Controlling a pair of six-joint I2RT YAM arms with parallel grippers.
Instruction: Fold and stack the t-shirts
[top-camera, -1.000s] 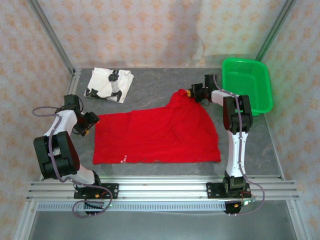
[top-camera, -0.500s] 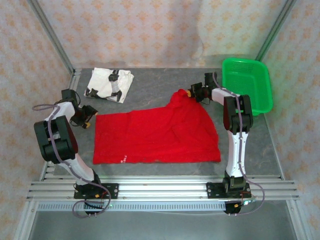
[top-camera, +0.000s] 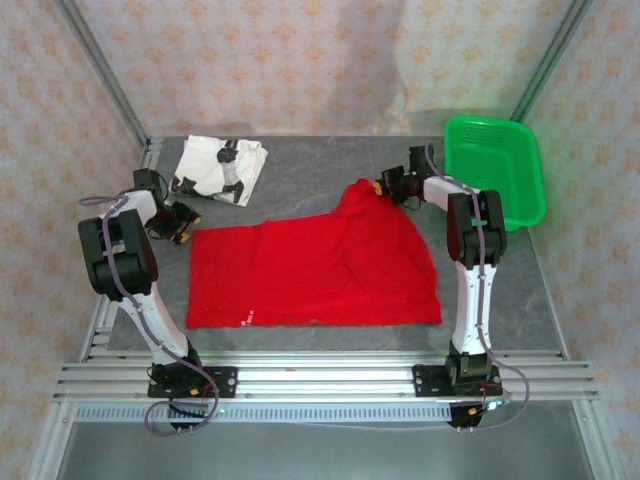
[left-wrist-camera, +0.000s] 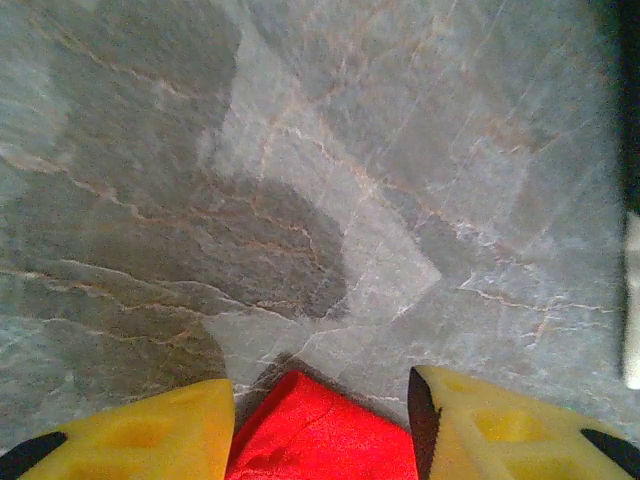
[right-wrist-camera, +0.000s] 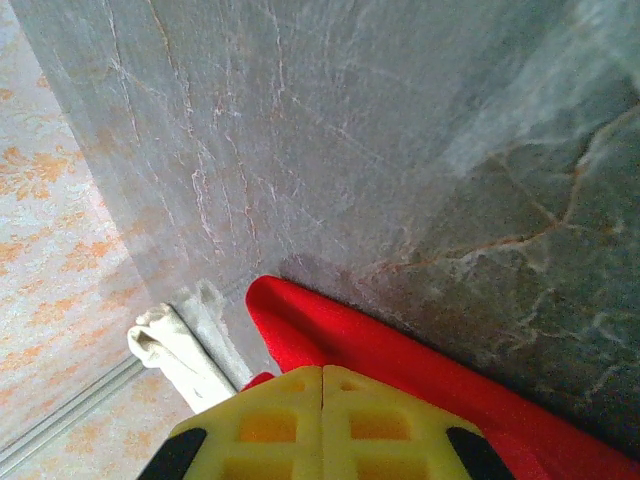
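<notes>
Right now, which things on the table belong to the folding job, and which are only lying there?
Belong to the job:
red t-shirt, mostly spread out, one corner pinched in the right hand
white t-shirt, lying at the far left

Only lying there:
green basket, at the far right, nothing in it

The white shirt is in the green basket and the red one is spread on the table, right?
No: the top view shows the white shirt on the table, far from the green basket. The red shirt is spread on the table.
</notes>
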